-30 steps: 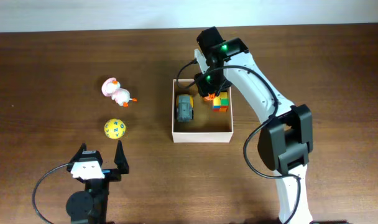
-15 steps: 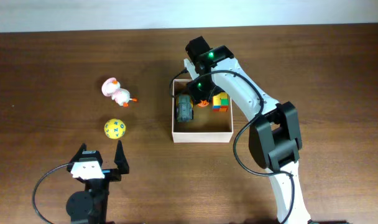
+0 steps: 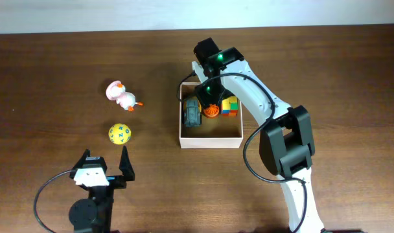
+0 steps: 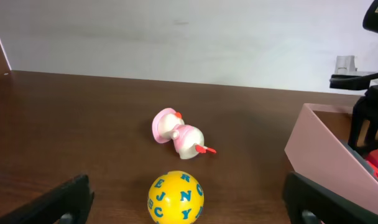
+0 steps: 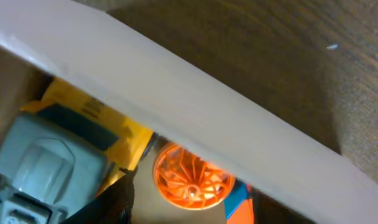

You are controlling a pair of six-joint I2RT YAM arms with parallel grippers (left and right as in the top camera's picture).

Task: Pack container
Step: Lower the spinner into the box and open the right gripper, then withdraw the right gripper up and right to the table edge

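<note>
Jaws on your right gripper (image 3: pixel 208 101) stand partway apart, low inside the container (image 3: pixel 210 143) near its 12 o'clock wall. In your right wrist view an orange wheel (image 3: pixel 211 110) lies between the two dark fingers, but you cannot tell whether they press on it or merely flank it. Just beside the wheel, at its 9 o'clock, sits a grey toy car (image 3: pixel 193 113). At 3 o'clock of the wheel stands a stack of coloured blocks (image 3: pixel 230 106) in red, yellow, green and blue, close by the container's 3 o'clock wall. All three lie in the far half of the container, and the near half shows bare tan floor. The container itself rests flat on the brown table (image 3: pixel 48 65), a little right of centre, with its white outer walls showing at the near side.

Your left gripper (image 3: pixel 105 154) is spread wide and holds nothing. It sits toward the near edge of the table, well apart from the container, which lies at its 2 o'clock. A yellow ball (image 3: pixel 119 134) with blue letters rests at 1 o'clock of that gripper, near the fingertips but not between them. A pink and white duck (image 3: pixel 123 96) lies at 12 o'clock of the ball, apart from it.
</note>
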